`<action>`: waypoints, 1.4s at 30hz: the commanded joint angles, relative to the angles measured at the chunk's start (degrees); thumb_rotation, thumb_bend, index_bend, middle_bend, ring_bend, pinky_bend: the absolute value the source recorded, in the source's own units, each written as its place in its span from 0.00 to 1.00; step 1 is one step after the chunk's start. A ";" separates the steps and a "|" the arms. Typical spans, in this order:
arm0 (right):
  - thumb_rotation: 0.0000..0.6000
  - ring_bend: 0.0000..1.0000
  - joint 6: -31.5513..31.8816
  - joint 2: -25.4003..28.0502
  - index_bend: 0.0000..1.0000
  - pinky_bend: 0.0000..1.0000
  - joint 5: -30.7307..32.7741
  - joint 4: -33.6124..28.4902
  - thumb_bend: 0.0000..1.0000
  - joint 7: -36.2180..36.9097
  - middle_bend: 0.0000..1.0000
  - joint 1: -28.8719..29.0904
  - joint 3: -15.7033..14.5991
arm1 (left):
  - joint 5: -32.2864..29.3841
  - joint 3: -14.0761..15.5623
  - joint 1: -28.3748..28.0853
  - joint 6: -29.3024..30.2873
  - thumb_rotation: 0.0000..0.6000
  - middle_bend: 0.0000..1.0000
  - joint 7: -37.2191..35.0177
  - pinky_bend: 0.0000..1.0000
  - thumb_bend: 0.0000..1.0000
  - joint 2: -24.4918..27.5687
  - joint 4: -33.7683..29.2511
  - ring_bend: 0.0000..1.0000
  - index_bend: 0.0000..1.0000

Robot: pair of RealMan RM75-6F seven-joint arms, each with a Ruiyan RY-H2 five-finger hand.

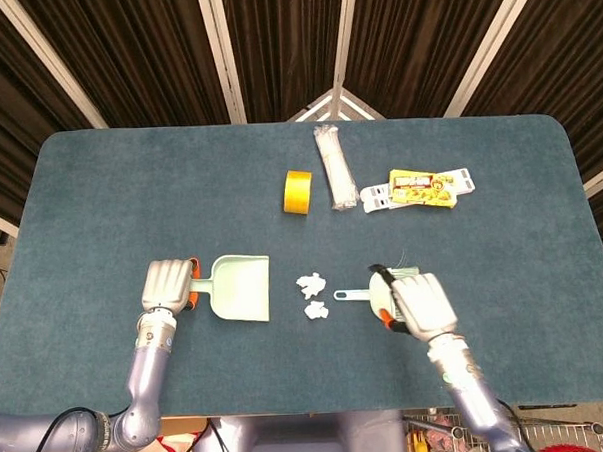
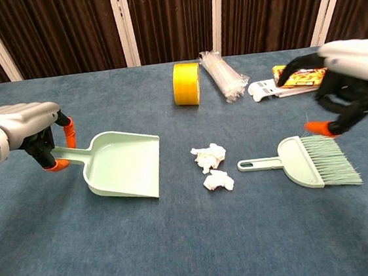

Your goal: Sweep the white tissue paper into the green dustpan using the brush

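On the blue bench (image 1: 100, 195), the left hand (image 1: 165, 286) is gripping the handle of the green dustpan (image 2: 122, 165), whose open mouth is facing the white tissue paper (image 2: 209, 156). Two crumpled pieces of it are lying between the dustpan and the brush (image 2: 305, 160), near both and touching neither. The brush is lying flat with its handle pointing toward the tissue and its bristles fanning away to the right. The right hand (image 2: 351, 81) is hovering above the brush head with its fingers spread and curved downward, holding nothing; from the chest view it is clear of the brush, while from above it is covering most of the bristles. At the far side of the bench, a yellow tape roll (image 1: 299, 191) is standing on edge, a clear bundle of straws (image 1: 334, 169) is lying beside it, and a yellow packet (image 1: 421, 189) is resting further right.
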 commanded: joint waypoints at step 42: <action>1.00 0.92 2.59 -19.81 0.34 0.80 13.65 24.50 0.35 -3.44 0.86 9.08 -2.57 | -0.78 1.38 -1.36 -0.08 1.00 1.00 -0.94 1.00 0.59 -0.41 0.82 1.00 0.59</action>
